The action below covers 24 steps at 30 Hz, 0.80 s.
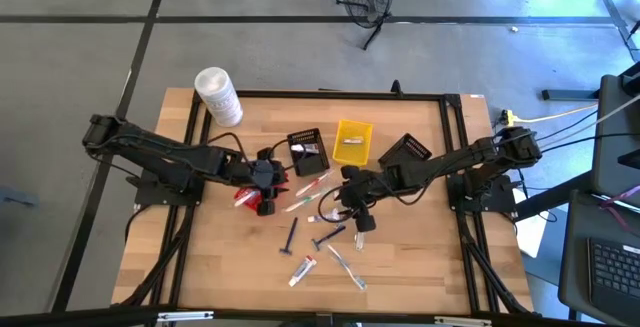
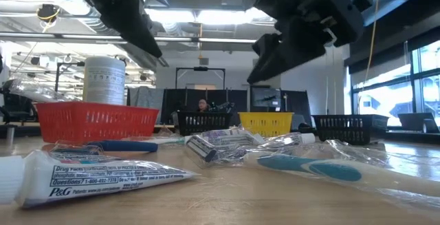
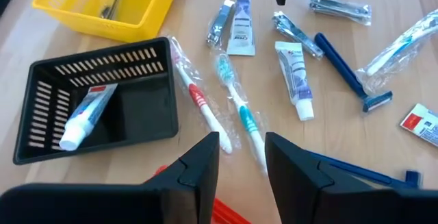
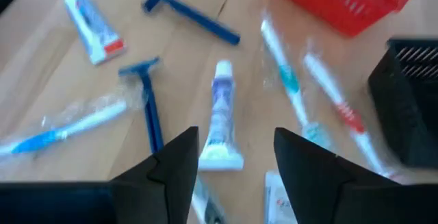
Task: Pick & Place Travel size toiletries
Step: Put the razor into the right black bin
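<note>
Right tool [image 4: 233, 159] open, above white tube [image 4: 220, 118]

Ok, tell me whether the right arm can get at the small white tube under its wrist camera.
Probably yes: the right gripper hangs open above the white tube, nothing covering it.

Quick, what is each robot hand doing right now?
Left hand: open, holding nothing, above the toothbrushes.
Right hand: open, holding nothing, above a small white tube.
</note>
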Each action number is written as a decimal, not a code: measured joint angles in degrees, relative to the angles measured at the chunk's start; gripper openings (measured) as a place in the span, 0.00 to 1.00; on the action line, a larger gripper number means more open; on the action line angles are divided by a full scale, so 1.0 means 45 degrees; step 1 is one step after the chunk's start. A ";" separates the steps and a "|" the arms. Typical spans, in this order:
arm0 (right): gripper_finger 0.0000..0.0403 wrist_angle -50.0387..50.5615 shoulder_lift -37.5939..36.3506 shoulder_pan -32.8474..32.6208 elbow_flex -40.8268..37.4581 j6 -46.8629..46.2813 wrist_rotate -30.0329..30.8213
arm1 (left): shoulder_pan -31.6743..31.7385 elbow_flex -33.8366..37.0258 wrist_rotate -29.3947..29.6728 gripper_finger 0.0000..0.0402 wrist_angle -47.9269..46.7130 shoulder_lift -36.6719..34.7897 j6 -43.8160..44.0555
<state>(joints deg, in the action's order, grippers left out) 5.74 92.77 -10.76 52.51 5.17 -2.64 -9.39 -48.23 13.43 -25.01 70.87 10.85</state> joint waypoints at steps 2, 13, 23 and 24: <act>0.49 0.0125 0.0000 0.0000 -0.0005 0.0005 -0.0134 | 0.0000 0.0000 0.0014 0.28 -0.0005 0.0000 -0.0142; 0.42 0.0700 0.0000 0.0000 0.0000 -0.0016 -0.0311 | 0.0000 0.0000 0.0031 0.28 -0.0003 0.0005 -0.0345; 0.35 -0.0671 0.0878 -0.0736 0.0003 0.0331 -0.1995 | 0.0000 0.0000 0.0087 0.28 0.0008 0.0010 -0.0349; 0.35 -0.0867 0.1128 -0.0826 0.0000 0.0389 -0.1995 | 0.0000 0.0000 0.0087 0.28 0.0010 0.0010 -0.0349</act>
<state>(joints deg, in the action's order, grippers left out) 1.84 97.85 -14.48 52.51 6.92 -11.62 -9.39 -48.23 13.82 -24.97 70.91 9.28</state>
